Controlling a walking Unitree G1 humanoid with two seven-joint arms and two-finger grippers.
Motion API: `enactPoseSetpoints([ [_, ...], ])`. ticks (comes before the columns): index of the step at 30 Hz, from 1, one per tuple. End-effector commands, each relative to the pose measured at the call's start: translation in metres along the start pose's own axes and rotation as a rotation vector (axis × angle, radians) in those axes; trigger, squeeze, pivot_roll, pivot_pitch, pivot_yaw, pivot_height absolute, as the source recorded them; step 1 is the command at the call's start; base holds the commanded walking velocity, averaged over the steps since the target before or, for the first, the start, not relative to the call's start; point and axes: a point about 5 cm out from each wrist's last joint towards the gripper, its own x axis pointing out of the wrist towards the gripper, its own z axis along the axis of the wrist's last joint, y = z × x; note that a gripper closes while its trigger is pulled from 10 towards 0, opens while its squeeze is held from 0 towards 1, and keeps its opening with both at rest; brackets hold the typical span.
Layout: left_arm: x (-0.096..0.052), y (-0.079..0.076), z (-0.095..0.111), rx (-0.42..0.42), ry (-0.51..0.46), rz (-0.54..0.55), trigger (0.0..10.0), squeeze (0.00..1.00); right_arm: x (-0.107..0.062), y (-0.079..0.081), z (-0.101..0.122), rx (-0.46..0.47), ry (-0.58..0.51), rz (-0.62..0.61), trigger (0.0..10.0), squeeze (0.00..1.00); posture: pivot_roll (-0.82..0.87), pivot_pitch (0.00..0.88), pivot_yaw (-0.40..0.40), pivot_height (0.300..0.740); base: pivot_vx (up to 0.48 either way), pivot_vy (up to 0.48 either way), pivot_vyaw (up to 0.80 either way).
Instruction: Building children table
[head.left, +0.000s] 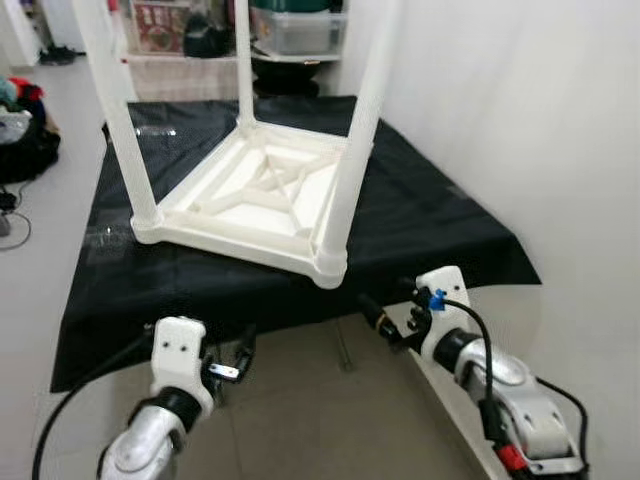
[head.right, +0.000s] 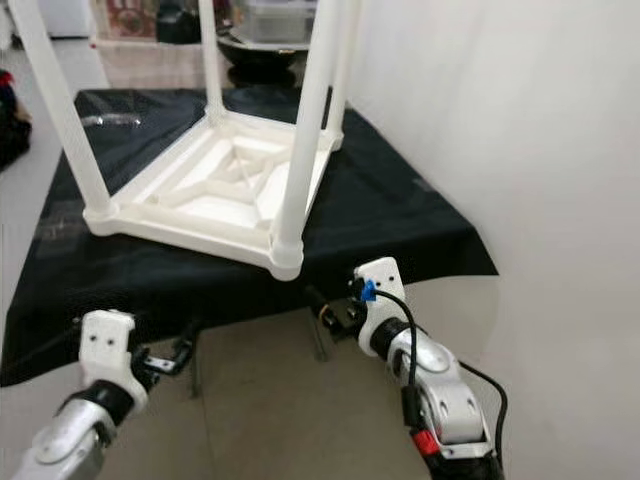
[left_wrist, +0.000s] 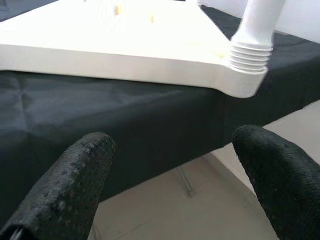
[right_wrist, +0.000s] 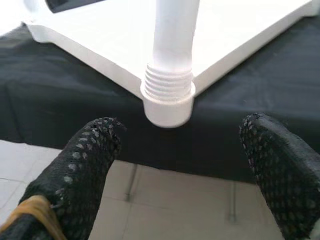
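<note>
A white plastic children's table (head.left: 232, 238) lies upside down on a black cloth (head.left: 430, 215), with its legs pointing up. The near right leg (head.left: 358, 140) is screwed into the corner socket (right_wrist: 168, 102), its thread showing. The near left leg (head.left: 118, 120) stands at the other front corner. Both grippers hang below the cloth's front edge, apart from the table. My left gripper (head.left: 236, 362) is open and empty, facing the front rim (left_wrist: 125, 62). My right gripper (head.left: 386, 322) is open and empty, just below the near right corner.
A white wall (head.left: 530, 100) runs close along the right side. Shelves with bins (head.left: 295, 30) stand behind the cloth-covered stand. A pile of clothes (head.left: 20, 130) lies on the floor at the left. Thin metal stand legs (head.left: 344, 352) show under the cloth.
</note>
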Motion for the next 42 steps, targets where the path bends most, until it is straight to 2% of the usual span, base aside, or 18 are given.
enactPoseSetpoints([
  [1,-0.001,0.000,-0.004,0.000,0.016,0.001,10.0,0.00,0.002,0.005,0.007,-0.007,-0.021,0.035,10.0,0.00,-0.08,0.000,-0.069,0.740,0.270,0.000,0.00],
  [17,-0.002,-0.003,-0.002,0.008,0.017,-0.027,10.0,0.00,-0.006,0.008,0.018,-0.073,-0.038,0.189,10.0,0.00,-0.08,0.001,-0.057,0.740,0.338,0.000,0.00],
  [22,-0.002,-0.004,-0.002,0.014,0.018,-0.033,10.0,0.00,-0.011,0.002,0.024,-0.096,-0.044,0.218,10.0,0.00,-0.08,0.013,-0.050,0.740,0.287,0.000,0.00],
  [24,-0.004,-0.007,-0.004,0.054,0.035,-0.047,10.0,0.00,-0.018,-0.012,0.028,-0.117,-0.036,0.203,10.0,0.00,-0.08,0.025,-0.050,0.740,0.000,0.000,0.00],
  [26,-0.004,-0.007,-0.004,0.054,0.035,-0.047,10.0,0.00,-0.018,-0.012,0.028,-0.117,-0.036,0.203,10.0,0.00,-0.08,0.025,-0.050,0.740,0.000,0.000,0.00],
  [29,-0.008,-0.011,-0.003,0.073,0.041,-0.063,10.0,0.00,-0.022,-0.022,0.037,-0.133,-0.044,0.193,10.0,0.00,-0.09,0.038,-0.049,0.740,0.000,0.000,0.00],
  [36,-0.010,-0.016,-0.001,0.071,0.033,-0.076,10.0,0.00,-0.013,-0.013,0.054,-0.098,-0.114,0.247,10.0,0.00,-0.08,0.064,-0.053,0.740,0.000,0.000,0.00],
  [42,-0.011,-0.018,0.000,0.071,0.031,-0.080,10.0,0.00,-0.009,-0.014,0.055,-0.109,-0.113,0.252,10.0,0.00,-0.08,0.069,-0.056,0.740,0.000,0.000,0.00],
])
